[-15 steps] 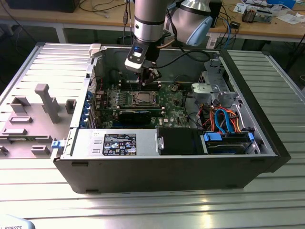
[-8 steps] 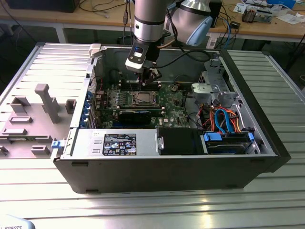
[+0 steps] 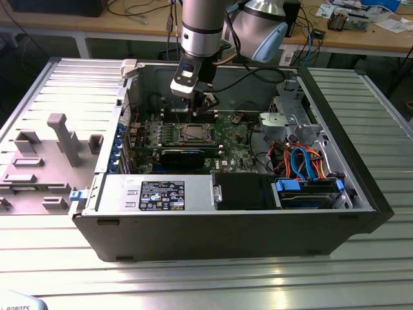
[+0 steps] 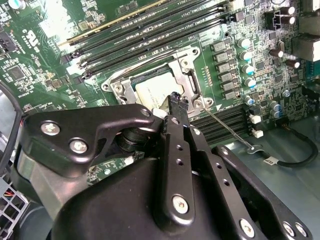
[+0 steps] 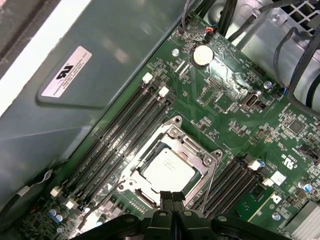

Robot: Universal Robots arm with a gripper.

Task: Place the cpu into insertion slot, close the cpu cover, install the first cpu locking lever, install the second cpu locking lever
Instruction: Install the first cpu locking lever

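Observation:
In the exterior view my gripper (image 3: 206, 110) hangs inside the open computer case, just behind the insertion slot (image 3: 193, 134) on the green board. The cpu (image 5: 167, 169) (image 4: 155, 90) lies flat in that slot, its silver top showing. Around it, the cpu cover (image 5: 192, 150) (image 4: 187, 62) is folded down as a metal frame. A thin wire locking lever (image 4: 230, 131) (image 5: 210, 180) runs from the socket's corner out past its edge, its hooked end over the board. My gripper (image 5: 173, 196) (image 4: 175, 100) is shut with nothing in it, tips just above the socket's edge by that lever.
Long memory slots (image 5: 125, 130) flank the socket on both sides. The grey case wall (image 5: 100, 75) stands close behind. At the exterior view's right sit a drive cage and coloured cables (image 3: 303, 161); a power supply (image 3: 158, 194) lies at the front. Grey fixtures (image 3: 45, 161) rest outside at the left.

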